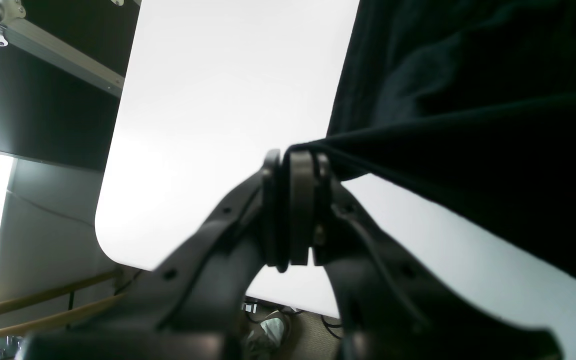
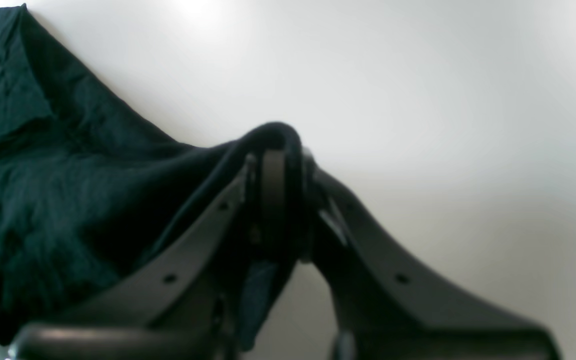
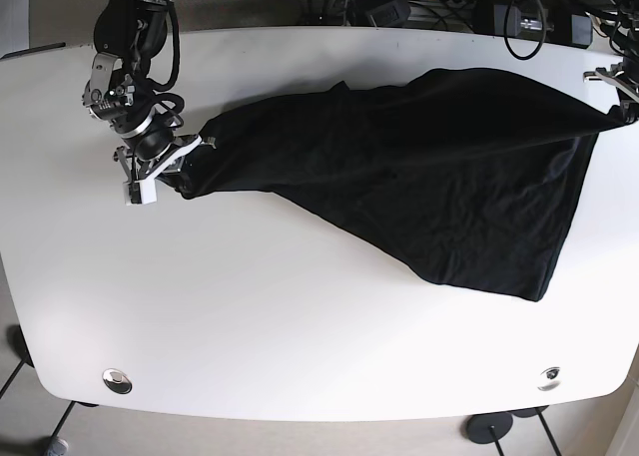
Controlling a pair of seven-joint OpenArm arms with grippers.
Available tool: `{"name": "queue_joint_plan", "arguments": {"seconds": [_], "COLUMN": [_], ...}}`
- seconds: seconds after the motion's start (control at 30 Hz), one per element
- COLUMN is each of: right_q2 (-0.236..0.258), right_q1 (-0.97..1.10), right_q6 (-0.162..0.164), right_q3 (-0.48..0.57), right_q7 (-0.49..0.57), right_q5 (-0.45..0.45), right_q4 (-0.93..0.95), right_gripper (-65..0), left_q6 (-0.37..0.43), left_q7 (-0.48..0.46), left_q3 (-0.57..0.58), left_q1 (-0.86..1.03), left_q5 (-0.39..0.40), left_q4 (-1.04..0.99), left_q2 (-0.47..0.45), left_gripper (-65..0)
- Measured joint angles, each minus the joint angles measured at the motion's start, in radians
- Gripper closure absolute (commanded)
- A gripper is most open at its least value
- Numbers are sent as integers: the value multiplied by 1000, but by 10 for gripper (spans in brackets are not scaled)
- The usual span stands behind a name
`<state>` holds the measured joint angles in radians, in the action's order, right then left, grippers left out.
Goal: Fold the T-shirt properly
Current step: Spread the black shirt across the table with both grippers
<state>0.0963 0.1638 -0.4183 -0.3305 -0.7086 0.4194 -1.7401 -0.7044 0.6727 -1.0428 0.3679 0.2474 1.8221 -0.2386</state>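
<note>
Both ends pinched: left gripper [image 1: 295,210] and right gripper [image 2: 278,200] clamp the T-shirt [image 3: 419,177], stretching it over the desk [image 3: 300,316]; next, lay it flat.

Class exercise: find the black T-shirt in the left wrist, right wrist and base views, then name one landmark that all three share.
Left wrist: black T-shirt fills the right side, clamped by the left gripper.
Right wrist: left side, pinched by the right gripper.
Base: stretched across the centre.
Shared landmark: white table.
</note>
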Motion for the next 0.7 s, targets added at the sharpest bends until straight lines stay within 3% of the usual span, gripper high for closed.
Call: {"name": "queue_joint_plan", "arguments": {"seconds": [0.07,0.17,0.33,0.6,0.7], "right_q2": [-14,-66,-66,-68,-68], "right_q1": [-3,-26,-78,-79,-79], "right_q6": [0,-3,-4,-4,-4], "right_q3": [-19,-126,-173,-172,-172], "right_q7": [-17,-94,-163,-168,-167], "right_q5": [0,3,4,3,3], "right_q4": [0,21,82,82,82], "right_gripper": [-21,-21,-21,-21,-21], "left_q6": [0,-1,-5,-4,-4], "left_q7": [0,-8,-49,-49,-48], "left_q3": [0,0,0,0,0], "left_q1": [0,-1,14,20,20], "left_q5": [0,0,2,2,-1], "left_q4": [0,-35,-61,-61,-61], "left_q2": [0,0,2,3,2], "left_gripper": [-11,-11,-11,-19,-129]}}
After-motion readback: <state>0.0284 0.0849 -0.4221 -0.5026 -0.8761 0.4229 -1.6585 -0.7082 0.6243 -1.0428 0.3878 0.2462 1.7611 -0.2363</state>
